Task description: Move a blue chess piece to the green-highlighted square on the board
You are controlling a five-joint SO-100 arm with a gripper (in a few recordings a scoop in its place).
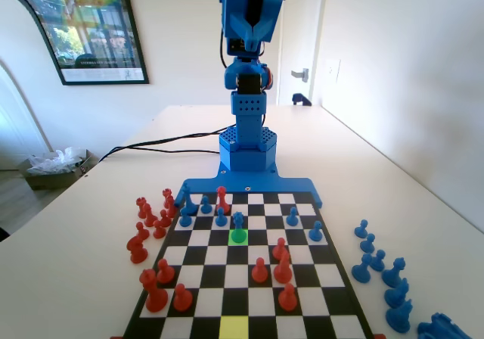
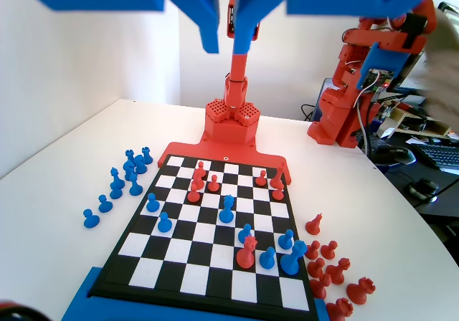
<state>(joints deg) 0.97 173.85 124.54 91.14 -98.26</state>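
1. Gripper (image 2: 226, 38) high over the board (image 2: 129, 253), jaws hanging from the top edge of the wrist view, slightly parted, nothing between them.
2. Blue piece (image 1: 238, 223) stands upright on the green square (image 1: 238, 236) in the fixed view; in the wrist view it sits near board centre (image 2: 227, 208).
3. Judgement: placement looks done; step in hand is clearing away.
4. Do it well: rise straight, no sideways sweep; blue pawn (image 1: 221, 217) just beside to the left in the fixed view, red piece (image 1: 222, 198) close behind.
5. Check the piece is centred, not tilted, before leaving.
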